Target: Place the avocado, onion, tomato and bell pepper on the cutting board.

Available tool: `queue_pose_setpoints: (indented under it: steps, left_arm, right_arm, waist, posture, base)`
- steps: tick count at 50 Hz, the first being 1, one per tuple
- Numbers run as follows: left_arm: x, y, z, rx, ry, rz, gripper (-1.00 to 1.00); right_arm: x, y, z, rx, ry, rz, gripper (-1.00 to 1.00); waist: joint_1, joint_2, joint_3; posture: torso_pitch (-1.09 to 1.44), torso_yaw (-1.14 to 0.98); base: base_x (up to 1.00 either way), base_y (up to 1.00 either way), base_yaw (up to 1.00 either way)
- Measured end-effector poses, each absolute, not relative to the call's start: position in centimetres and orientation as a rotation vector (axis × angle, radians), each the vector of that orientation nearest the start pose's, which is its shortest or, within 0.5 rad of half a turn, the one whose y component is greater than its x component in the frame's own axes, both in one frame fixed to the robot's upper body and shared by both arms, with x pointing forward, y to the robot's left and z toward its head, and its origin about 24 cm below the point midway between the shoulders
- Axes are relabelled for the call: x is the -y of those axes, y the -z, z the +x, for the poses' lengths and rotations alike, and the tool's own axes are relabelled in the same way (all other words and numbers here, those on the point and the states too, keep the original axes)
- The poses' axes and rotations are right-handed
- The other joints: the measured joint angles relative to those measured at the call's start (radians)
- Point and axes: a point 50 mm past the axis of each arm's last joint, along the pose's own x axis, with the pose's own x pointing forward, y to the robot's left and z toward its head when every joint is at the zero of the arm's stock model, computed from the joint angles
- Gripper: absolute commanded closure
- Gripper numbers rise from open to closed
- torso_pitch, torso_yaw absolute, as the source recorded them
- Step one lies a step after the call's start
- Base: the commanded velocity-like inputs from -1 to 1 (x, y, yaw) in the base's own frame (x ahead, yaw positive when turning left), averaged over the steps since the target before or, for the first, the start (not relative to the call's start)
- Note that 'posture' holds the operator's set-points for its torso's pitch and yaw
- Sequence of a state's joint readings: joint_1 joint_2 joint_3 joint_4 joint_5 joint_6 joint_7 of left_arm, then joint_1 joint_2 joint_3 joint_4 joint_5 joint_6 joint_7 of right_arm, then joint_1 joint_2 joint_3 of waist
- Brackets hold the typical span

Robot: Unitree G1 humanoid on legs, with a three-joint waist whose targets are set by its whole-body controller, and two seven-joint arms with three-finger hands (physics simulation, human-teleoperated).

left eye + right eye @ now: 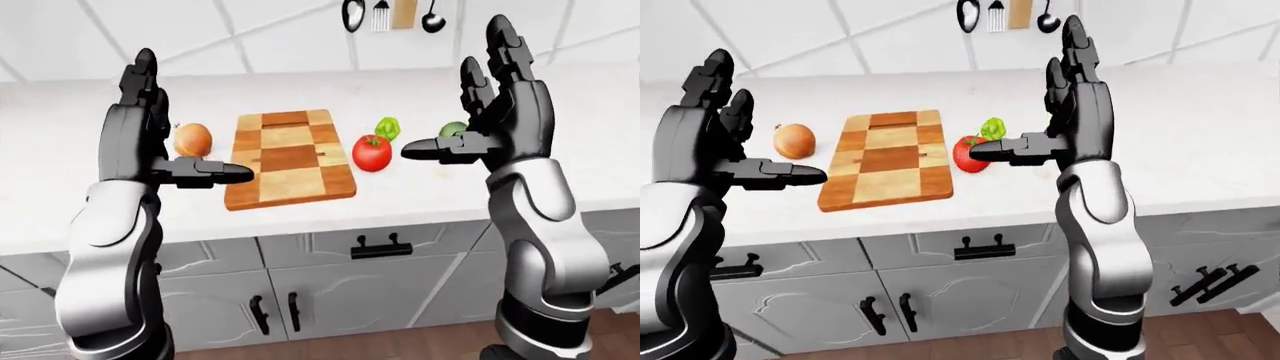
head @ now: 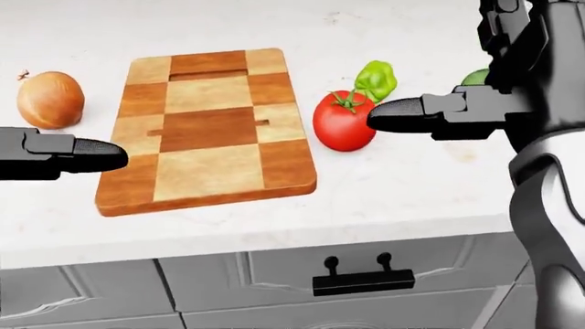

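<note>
A checkered wooden cutting board (image 2: 206, 130) lies bare on the white counter (image 2: 411, 192). To its left sits the brown onion (image 2: 50, 99). To its right are the red tomato (image 2: 340, 123) and, just above it in the view, the green bell pepper (image 2: 376, 79). The green avocado (image 1: 452, 129) is farther right, mostly hidden behind my right thumb. My left hand (image 1: 755, 127) is raised with its fingers up and thumb out, open, near the onion and the board's left edge. My right hand (image 1: 455, 90) is held the same way, open, over the tomato and avocado. Neither hand holds anything.
Grey drawers (image 2: 365, 281) and cabinet doors (image 1: 330, 292) with black handles run below the counter's near edge. Utensils (image 1: 382, 13) hang on the tiled wall at the top of the left-eye view. A wooden floor (image 1: 1200, 330) shows at the bottom right.
</note>
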State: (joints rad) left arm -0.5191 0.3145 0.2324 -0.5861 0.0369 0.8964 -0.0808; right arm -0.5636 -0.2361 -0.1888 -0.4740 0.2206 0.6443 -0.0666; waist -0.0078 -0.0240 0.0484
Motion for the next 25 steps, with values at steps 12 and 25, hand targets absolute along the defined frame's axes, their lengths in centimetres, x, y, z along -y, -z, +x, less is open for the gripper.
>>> queue_pose_setpoints:
  steps: [12, 25]
  left_arm:
    - [-21.4, -24.2, 27.4, 0.198, -0.190, 0.244, -1.00]
    - [-20.9, -24.3, 27.2, 0.230, -0.155, 0.249, -1.00]
  right_arm:
    - [16.3, -24.4, 29.4, 0.369, -0.050, 0.001, -1.00]
    - [17.4, -25.0, 28.8, 0.410, 0.013, -0.012, -1.00]
  waist:
    - [0.017, 0.040, -0.002]
    - [-0.001, 0.008, -0.002]
  posture:
    - [0.00, 0.00]
    - [0.00, 0.00]
  base:
    - [0.06, 0.03, 0.00]
    - [0.09, 0.02, 0.00]
